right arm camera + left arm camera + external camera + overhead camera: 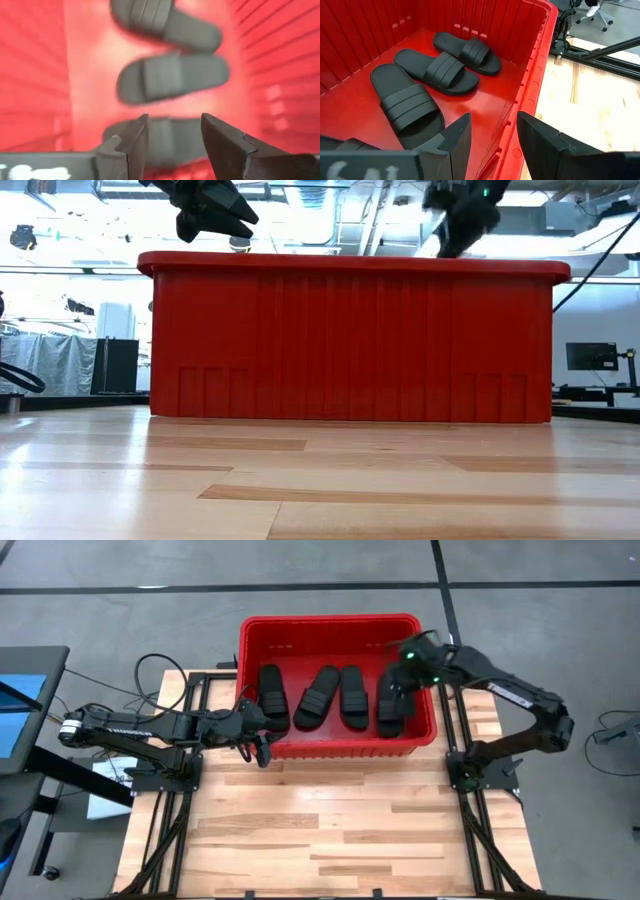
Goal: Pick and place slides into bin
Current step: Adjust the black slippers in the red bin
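Four black slides lie sole-down on the floor of the red bin (255, 635): one at the left (273, 695), two in the middle (317, 697) (353, 695), and one at the right (392, 710), partly under my right arm. My right gripper (174, 132) hovers open above the right-hand slide (165, 142), holding nothing, its fingertips down at the bin's rim line in the low view (460, 215). My left gripper (492, 137) hangs open over the bin's near left rim (530, 85), clear of it, with three slides (407, 102) beyond it.
The bin stands at the table's far edge. Bare wooden tabletop (330, 830) stretches from it to the near edge. Black frame rails (180, 810) (480, 810) run along both sides under the arm bases. Cables (150, 675) lie at the far left.
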`<state>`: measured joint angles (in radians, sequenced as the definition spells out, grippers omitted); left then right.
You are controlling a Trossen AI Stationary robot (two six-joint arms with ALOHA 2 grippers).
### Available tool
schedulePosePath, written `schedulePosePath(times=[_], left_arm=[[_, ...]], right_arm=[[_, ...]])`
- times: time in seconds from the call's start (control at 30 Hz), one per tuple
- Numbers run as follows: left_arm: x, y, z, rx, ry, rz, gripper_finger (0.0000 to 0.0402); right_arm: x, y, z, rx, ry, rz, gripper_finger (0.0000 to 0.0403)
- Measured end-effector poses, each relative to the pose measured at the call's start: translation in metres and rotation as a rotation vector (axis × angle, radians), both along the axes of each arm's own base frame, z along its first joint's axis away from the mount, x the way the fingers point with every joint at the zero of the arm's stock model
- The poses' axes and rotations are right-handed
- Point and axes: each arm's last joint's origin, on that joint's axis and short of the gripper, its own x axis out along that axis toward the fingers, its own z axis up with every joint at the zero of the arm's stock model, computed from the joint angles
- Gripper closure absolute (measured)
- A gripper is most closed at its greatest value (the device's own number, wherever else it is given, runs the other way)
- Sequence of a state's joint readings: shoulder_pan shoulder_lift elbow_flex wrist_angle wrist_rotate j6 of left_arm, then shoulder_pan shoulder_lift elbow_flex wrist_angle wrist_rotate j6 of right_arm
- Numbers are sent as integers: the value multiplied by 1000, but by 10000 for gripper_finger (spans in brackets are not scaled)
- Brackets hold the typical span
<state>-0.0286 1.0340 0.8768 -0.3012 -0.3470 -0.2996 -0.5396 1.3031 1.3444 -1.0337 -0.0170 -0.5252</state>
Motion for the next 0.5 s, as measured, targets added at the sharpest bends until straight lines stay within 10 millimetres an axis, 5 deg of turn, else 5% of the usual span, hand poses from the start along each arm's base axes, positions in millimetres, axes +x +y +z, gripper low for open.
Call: schedulePosePath(times=[0.23, 0.5], left_arm=[[0, 0, 0, 0, 0, 0, 254], [3, 1, 7, 108, -42, -16, 254]], right_arm=[[-20, 12, 52, -141, -240, 3, 243], [-41, 25, 62, -146, -253, 2, 246]])
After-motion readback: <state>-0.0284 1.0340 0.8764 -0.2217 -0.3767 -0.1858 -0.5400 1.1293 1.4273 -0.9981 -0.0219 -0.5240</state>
